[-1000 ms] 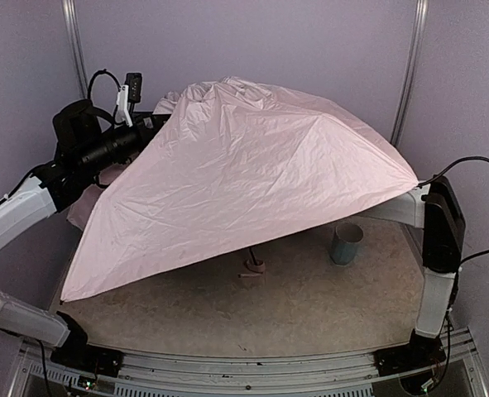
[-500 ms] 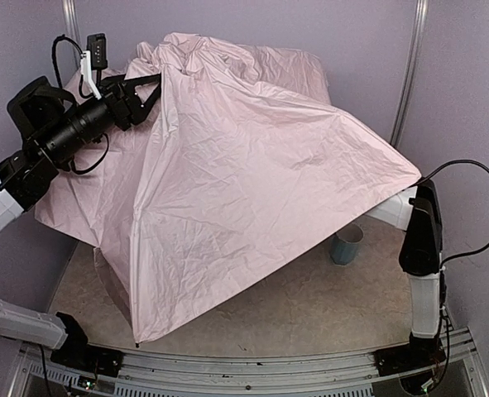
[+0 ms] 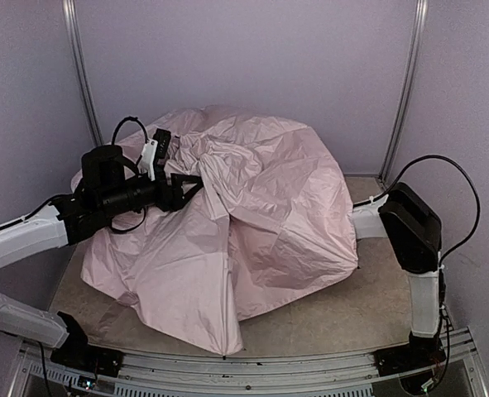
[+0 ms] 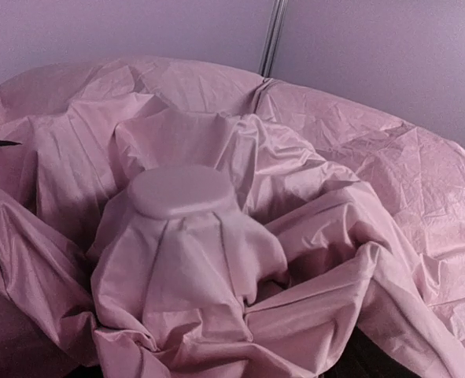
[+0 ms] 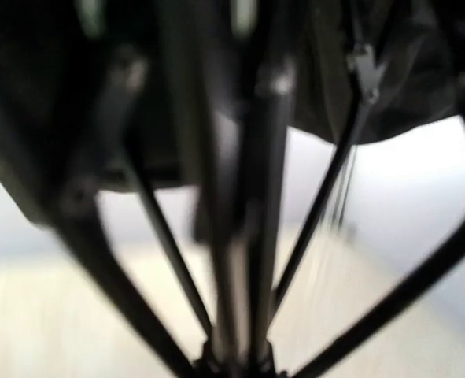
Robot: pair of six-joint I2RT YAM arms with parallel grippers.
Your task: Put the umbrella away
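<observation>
The umbrella [image 3: 261,207] is held up above the table, its crumpled pale-pink fabric hiding most of it. My left gripper [image 3: 188,186] is pressed into the fabric at the canopy's upper left. In the left wrist view, folds of fabric [image 4: 311,260] fill most of the frame, and a round cap shape [image 4: 181,193] bulges under the cloth. My right arm [image 3: 405,223] reaches under the canopy from the right, so its gripper is hidden in the top view. The right wrist view shows the black shaft [image 5: 248,236] and thin ribs [image 5: 326,197] rising, blurred, from the bottom centre, as if held.
The table [image 3: 352,306] shows beige at the front right and along the near edge. Two metal posts [image 3: 401,91] stand at the back corners against lilac walls. The fabric's front corner [image 3: 227,339] reaches close to the near edge.
The canopy was spread high and wide; it has come down and hangs slacker, still above the table. My left arm swung up, then down and right with the fabric. The blue-grey cup is now hidden.
</observation>
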